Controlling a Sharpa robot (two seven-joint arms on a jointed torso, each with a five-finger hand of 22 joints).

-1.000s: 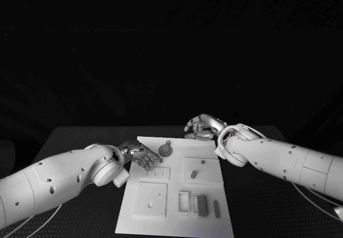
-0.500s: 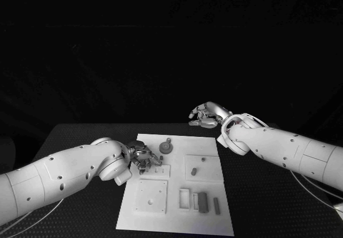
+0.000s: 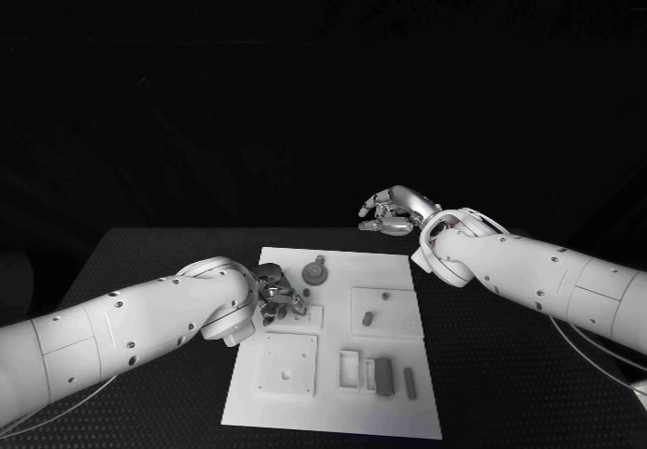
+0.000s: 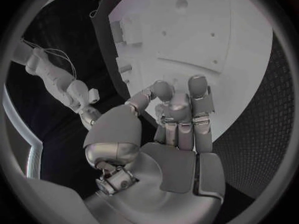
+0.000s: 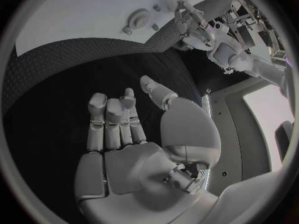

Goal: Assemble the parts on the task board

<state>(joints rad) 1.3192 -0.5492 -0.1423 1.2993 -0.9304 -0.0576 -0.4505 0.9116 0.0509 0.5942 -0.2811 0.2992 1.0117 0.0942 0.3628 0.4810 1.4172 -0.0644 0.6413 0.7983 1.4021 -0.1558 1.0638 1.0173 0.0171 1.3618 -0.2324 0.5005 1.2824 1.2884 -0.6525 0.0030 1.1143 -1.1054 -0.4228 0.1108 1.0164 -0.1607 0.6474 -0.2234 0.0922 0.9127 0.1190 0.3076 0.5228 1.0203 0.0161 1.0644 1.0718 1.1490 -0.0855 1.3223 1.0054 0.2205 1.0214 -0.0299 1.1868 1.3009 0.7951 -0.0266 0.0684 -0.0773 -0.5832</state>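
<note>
The white task board [image 3: 391, 271] lies in the middle of the black table. My left hand [image 3: 280, 297] hangs over its left side, fingertips down at a small raised plate [image 3: 304, 320]. In the left wrist view the fingers [image 4: 181, 112] are drawn together with the thumb close to them, and I cannot tell if they pinch anything. A round grey part with a knob [image 3: 314, 273] lies just behind that hand. My right hand [image 3: 391, 213] hovers past the board's far right corner, holding nothing; its fingers [image 5: 112, 122] are apart.
On the board lie an oblong part [image 3: 366, 319] on a square plate, two grey bars [image 3: 383, 376] beside a frame [image 3: 348, 372], and a square plate [image 3: 287, 365] at the near left. Black table [image 3: 512, 355] surrounds the board.
My left hand has moved from the board's left edge in over the small raised plate, its fingers drawing together. My right hand has moved a little farther out beyond the board's far edge.
</note>
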